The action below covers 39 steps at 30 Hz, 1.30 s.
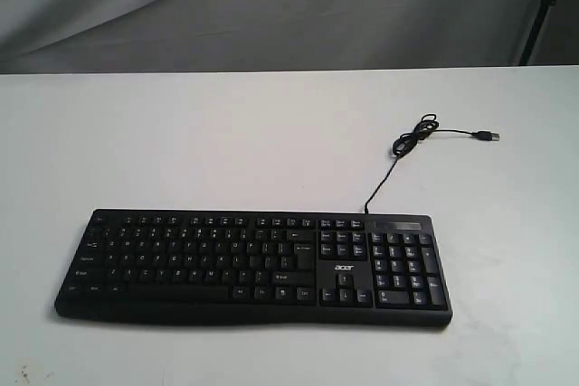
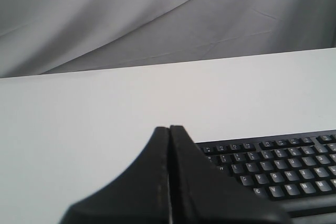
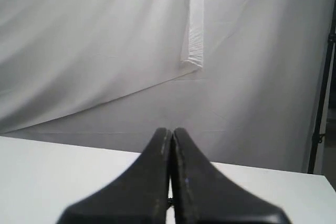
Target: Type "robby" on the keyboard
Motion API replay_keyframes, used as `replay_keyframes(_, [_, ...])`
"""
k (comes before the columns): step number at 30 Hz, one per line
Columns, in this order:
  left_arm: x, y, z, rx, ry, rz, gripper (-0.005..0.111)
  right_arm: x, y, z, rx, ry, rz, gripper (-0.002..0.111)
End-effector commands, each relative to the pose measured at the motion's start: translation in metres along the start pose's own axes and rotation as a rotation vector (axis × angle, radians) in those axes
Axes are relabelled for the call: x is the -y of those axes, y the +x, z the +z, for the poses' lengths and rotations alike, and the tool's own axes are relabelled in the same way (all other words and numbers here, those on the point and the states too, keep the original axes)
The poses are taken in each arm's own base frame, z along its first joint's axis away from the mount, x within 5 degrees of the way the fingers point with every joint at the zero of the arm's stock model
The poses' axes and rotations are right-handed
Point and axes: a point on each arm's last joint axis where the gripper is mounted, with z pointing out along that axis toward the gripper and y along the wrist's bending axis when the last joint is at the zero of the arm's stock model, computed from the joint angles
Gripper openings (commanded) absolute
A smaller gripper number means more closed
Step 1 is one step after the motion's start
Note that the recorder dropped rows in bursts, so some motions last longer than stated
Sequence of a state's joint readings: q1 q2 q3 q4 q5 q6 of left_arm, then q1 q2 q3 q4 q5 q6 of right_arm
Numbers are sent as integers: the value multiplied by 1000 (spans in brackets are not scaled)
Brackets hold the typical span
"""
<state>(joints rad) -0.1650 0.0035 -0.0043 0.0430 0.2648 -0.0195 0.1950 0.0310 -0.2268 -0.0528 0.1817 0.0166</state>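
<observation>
Closest to my wrist cameras are the two claws. The left claw point(image 2: 169, 128) is pinched narrow, its black fingers pressed together with only a hairline seam between them and nothing held. Part of the keyboard point(image 2: 278, 166) shows beyond those fingers, its letter rows in sight. The right claw point(image 3: 171, 130) is pinched just as narrow and holds nothing. From its camera I see desk, a bit of black cable by the tips, and the grey cloth and dark pole beyond, not the keyboard.

In the exterior view neither claw appears. The keyboard point(image 1: 253, 264) lies flat on the white desk point(image 1: 181, 142), close to the near edge, with its long side running across the view. Its number pad is at the right end, and a small white logo sits between the pad and the letter keys.

A thin black cable point(image 1: 380, 183) leaves the keyboard's back edge above the number pad and runs away from it. It bunches into a small loop, then ends in a plug point(image 1: 489, 136) lying loose on the desk, well behind the keyboard.

Beyond the desk's far edge hangs a creased grey cloth point(image 1: 271, 6), and a dark pole point(image 1: 545, 2) stands far behind the keyboard's right end.
</observation>
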Motion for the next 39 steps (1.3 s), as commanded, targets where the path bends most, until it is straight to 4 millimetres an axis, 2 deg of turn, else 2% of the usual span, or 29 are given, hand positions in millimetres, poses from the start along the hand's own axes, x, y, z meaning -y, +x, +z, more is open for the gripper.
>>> replay_keyframes(1, [0,1,0,5,5,3,0,0,15,1,-18,8,-11,0])
replay_keyframes(7, [0,1,0,5,5,3,0,0,28,1,-121,11,-11,0])
replay_keyframes(15, [0,1,0,5,5,3,0,1,35,1,-173,15,-26,0])
replay_keyframes(21, [0,1,0,5,5,3,0,7,59,1,-241,165,10,0])
replay_keyframes(24, [0,1,0,5,5,3,0,9,65,0,-257,206,12,0])
replay_keyframes(30, [0,1,0,5,5,3,0,8,66,0,-269,200,32,0])
replay_keyframes(36, [0,1,0,5,5,3,0,5,86,1,-327,160,65,0])
replay_keyframes(39, [0,1,0,5,5,3,0,5,88,0,-347,158,75,0])
